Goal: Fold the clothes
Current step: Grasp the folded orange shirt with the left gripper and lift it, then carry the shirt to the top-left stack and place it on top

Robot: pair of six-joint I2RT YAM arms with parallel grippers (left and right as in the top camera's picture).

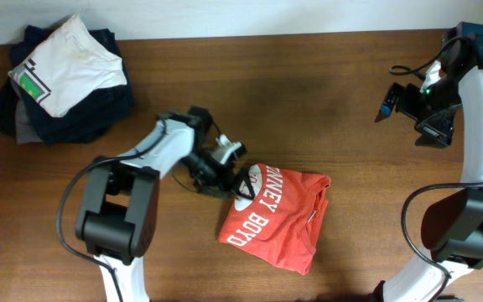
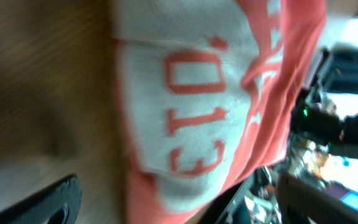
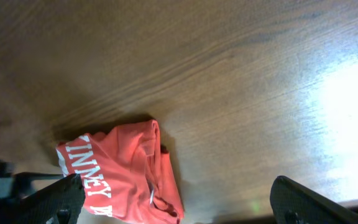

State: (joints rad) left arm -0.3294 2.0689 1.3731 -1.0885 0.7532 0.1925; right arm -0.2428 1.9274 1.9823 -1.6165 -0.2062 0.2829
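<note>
Dark fingers [image 2: 48, 202] of the left gripper [image 1: 235, 181] stand spread wide at the left edge of an orange-red shirt [image 1: 279, 218], gripping nothing, with the cloth lying between and ahead of them. At this range the wrist camera blurs the soft knit, and its white block lettering runs sideways, only partly legible. The shirt lies bunched into a rough rectangle, doubled over itself, print side up, near the front middle of the table [image 1: 325, 75]. A small pale tag [image 3: 151, 196] shows at its neck. The right gripper [image 1: 386, 104] hangs above the far right of the table, well apart from the shirt, its fingers also wide with nothing between them. The table is brown wood grain, smooth, with a bright patch of glare in the right wrist view and a pale strip beyond its far edge. At the far left corner a folded white shirt [image 1: 70, 63] with a green patch rests on a heap of dark garments [image 1: 90, 117]. Behind the shirt, the left wrist view shows blurred dark equipment, bright clutter and a green light. Both arms' bases are cut off at the overhead view's lower edge.
</note>
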